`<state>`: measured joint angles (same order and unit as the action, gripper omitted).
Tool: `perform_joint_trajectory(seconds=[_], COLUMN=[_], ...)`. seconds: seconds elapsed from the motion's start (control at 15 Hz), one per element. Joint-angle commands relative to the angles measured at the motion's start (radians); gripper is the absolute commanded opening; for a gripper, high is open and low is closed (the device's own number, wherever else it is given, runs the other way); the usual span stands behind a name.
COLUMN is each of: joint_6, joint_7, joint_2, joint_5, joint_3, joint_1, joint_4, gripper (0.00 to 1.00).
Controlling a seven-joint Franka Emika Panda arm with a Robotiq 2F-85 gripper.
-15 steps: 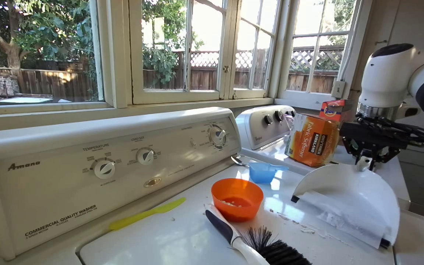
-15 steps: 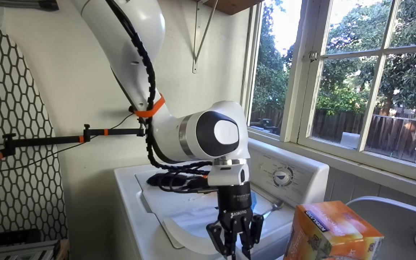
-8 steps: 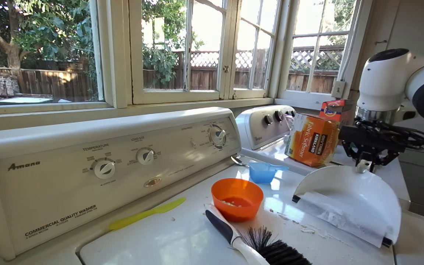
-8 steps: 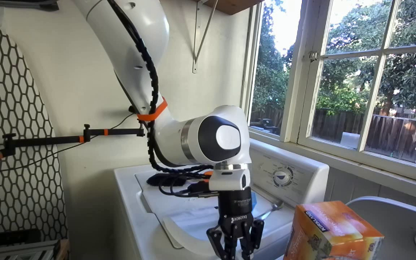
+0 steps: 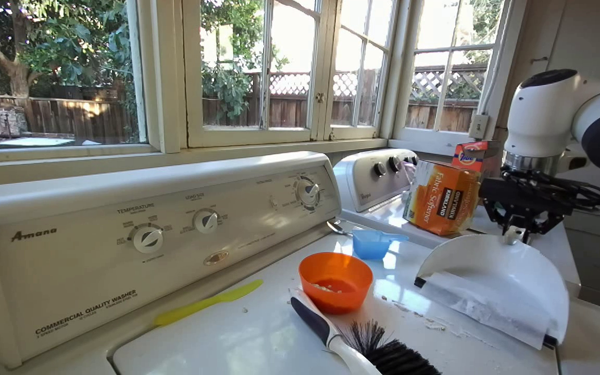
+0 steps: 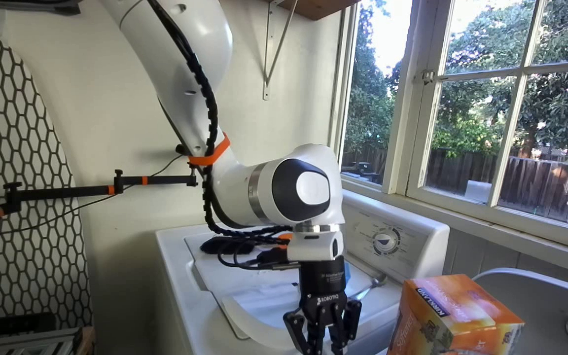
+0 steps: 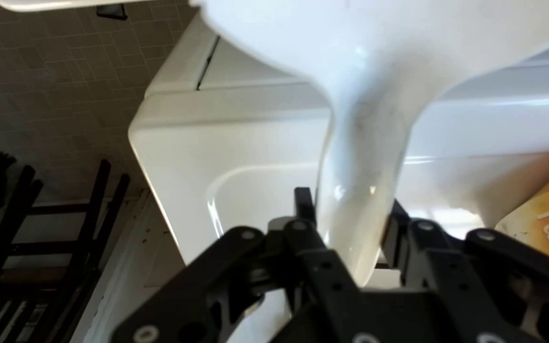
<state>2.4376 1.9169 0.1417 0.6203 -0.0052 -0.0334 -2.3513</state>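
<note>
My gripper [image 7: 350,214] is shut on the handle of a white dustpan [image 7: 365,124], one finger along each side of it in the wrist view. In an exterior view the gripper [image 5: 517,226] stands above the dustpan [image 5: 508,265], whose wide pan faces the washer lid with a pale lip and black corners. Whether that lip touches the lid I cannot tell. Light crumbs [image 5: 435,327] lie on the lid in front of it. A black-bristled brush [image 5: 401,357] rests nearby, beside an orange bowl [image 5: 349,291] with bits inside. Fingertips are partly cut off at the gripper [image 6: 326,345] in an exterior view.
A blue scoop [image 5: 370,246] and a spoon [image 5: 336,227] sit behind the bowl. A yellow-green plastic knife [image 5: 209,302] lies by the control panel [image 5: 258,208]. An orange fabric softener box [image 5: 440,200] stands close to the gripper on the neighbouring machine, with a Tide box [image 5: 472,156] behind.
The arm has come down slightly, mostly in the earlier half second. The dustpan has shifted a little to the right with it in an exterior view, still held by its handle.
</note>
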Motion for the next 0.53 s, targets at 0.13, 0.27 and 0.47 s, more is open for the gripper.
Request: perform_joint_trajectory(seconds=[0.13,0.27,0.47], joint_6=[0.011,0.010,-0.015], joint_7=[-0.035,-0.042,-0.061], joint_2=[-0.006,-0.010,-0.027], joint_5=[-0.020,-0.022,-0.026], joint_3=[-0.010,-0.009,-0.009], joint_1=[-0.013,-0.014,-0.013], joint_4=[0.001,0.003,0.010], gripper=[0.84,0.99,1.00])
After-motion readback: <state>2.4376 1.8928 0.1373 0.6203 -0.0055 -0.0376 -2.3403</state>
